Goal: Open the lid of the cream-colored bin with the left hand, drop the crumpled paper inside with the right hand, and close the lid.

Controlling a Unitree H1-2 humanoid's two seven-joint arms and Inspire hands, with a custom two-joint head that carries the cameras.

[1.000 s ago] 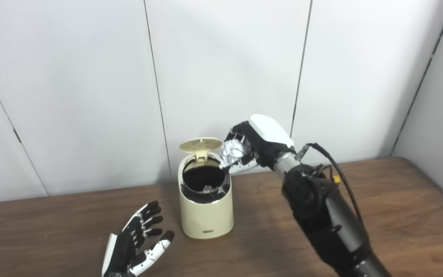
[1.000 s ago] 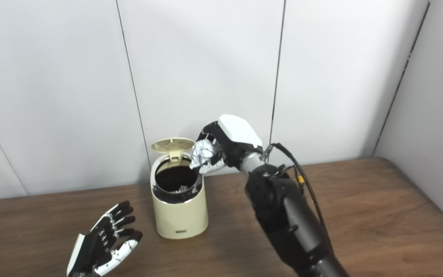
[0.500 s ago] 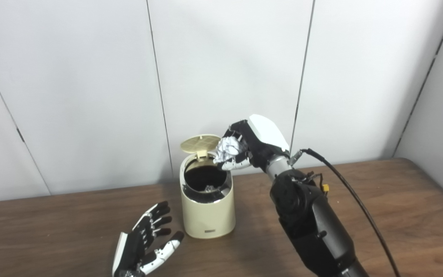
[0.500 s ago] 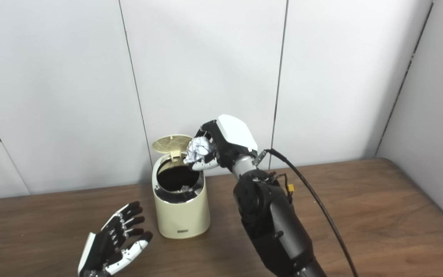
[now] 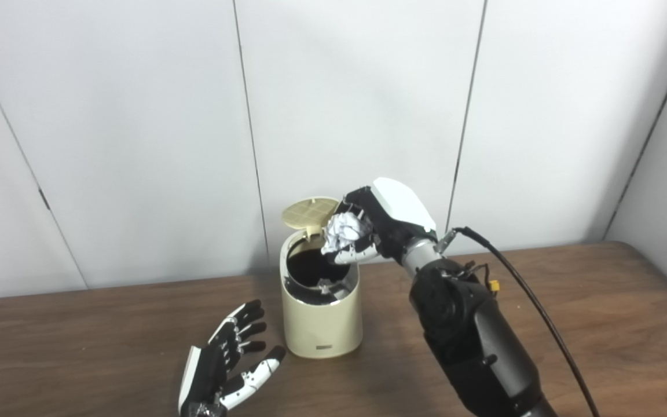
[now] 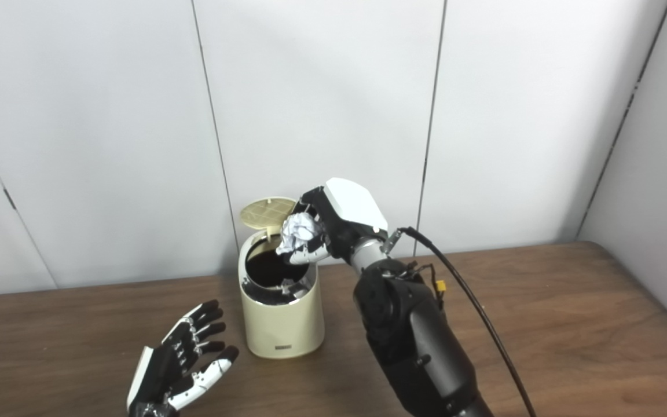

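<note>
A small cream-coloured plastic bin (image 5: 322, 321) with rounded sides stands on the dark brown wooden table (image 5: 600, 313), close to the white panelled wall (image 5: 136, 127). Its round cream lid (image 5: 312, 211) is flipped up on the hinge at the back, and the dark inside of the bin is open to view, with a scrap of something pale lying down in it.

The right hand (image 5: 377, 229), black with a white back plate, hangs above the right rim of the opening. Its fingers curl around a crumpled ball of white paper (image 5: 342, 230), pinching it against the thumb; the ball sits over the edge of the mouth, not yet inside. A black cable (image 5: 533, 304) loops from the wrist down past the forearm.

The left hand (image 5: 226, 368) is low over the table just left of the bin's base, palm facing in toward the bin, fingers spread apart and holding nothing, clear of the bin.
</note>
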